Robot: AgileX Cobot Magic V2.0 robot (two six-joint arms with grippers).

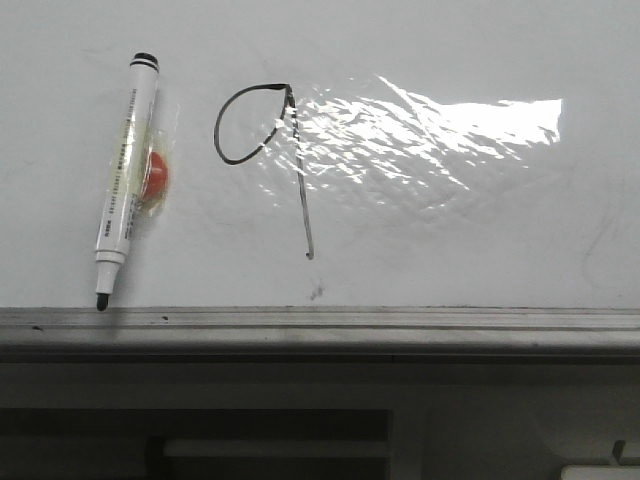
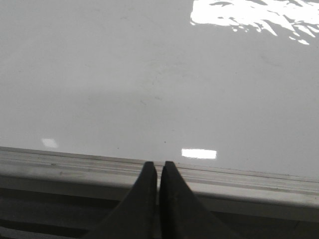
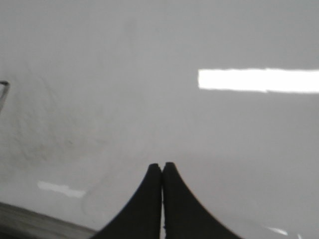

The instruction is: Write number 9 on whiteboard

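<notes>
The number 9 point(image 1: 300, 170) is drawn in thin black line on the whiteboard point(image 1: 450, 230): an oval loop at the left joined to a long straight tail that runs down. A white marker point(image 1: 125, 180) with a black tip lies on the board left of the 9, with an orange-red piece taped to its side. No gripper shows in the front view. My left gripper point(image 2: 158, 165) is shut and empty over the board's grey rail point(image 2: 60, 169). My right gripper point(image 3: 162, 166) is shut and empty over bare whiteboard point(image 3: 224, 149).
A grey metal rail point(image 1: 320, 330) runs along the board's lower edge. A small dark smudge point(image 1: 316, 292) sits below the 9's tail. Bright window glare point(image 1: 420, 130) lies right of the 9. A dark line end point(image 3: 4, 87) shows at the right wrist view's edge.
</notes>
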